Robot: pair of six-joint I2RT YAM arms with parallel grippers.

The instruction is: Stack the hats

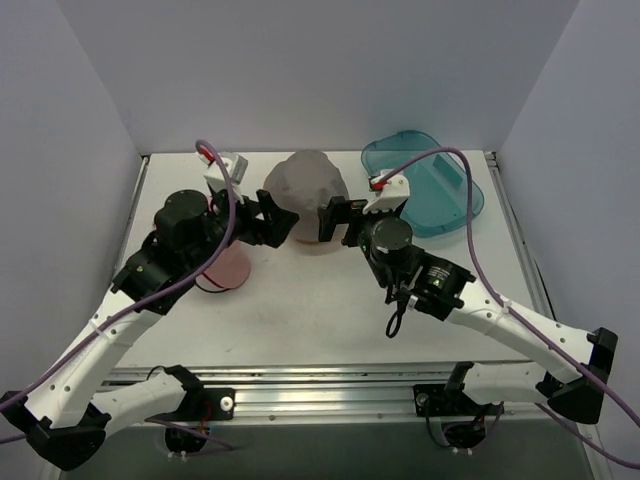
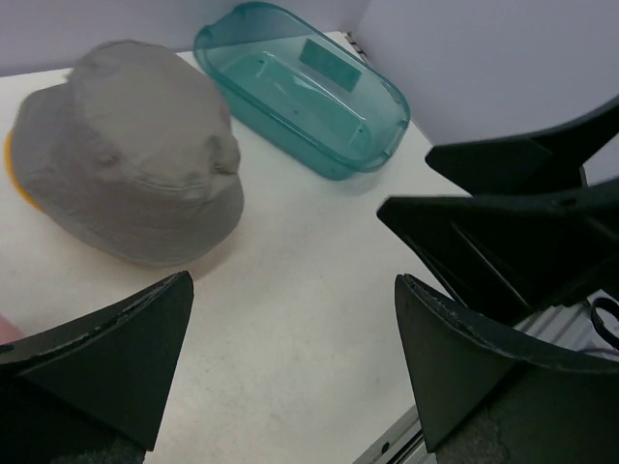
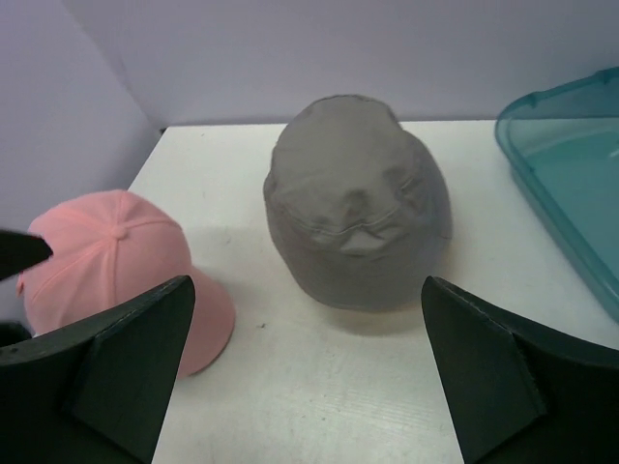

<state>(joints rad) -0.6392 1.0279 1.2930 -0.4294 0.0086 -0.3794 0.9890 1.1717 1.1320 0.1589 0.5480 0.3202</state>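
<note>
The pink cap lies nearest, at the left, apart from the pile. Beyond it the left gripper and right gripper stand wide open and empty, flanking the grey hat. That hat covers a yellow hat, of which only a sliver shows. The pink cap looks due next: pinch it and lift it on top.
</note>
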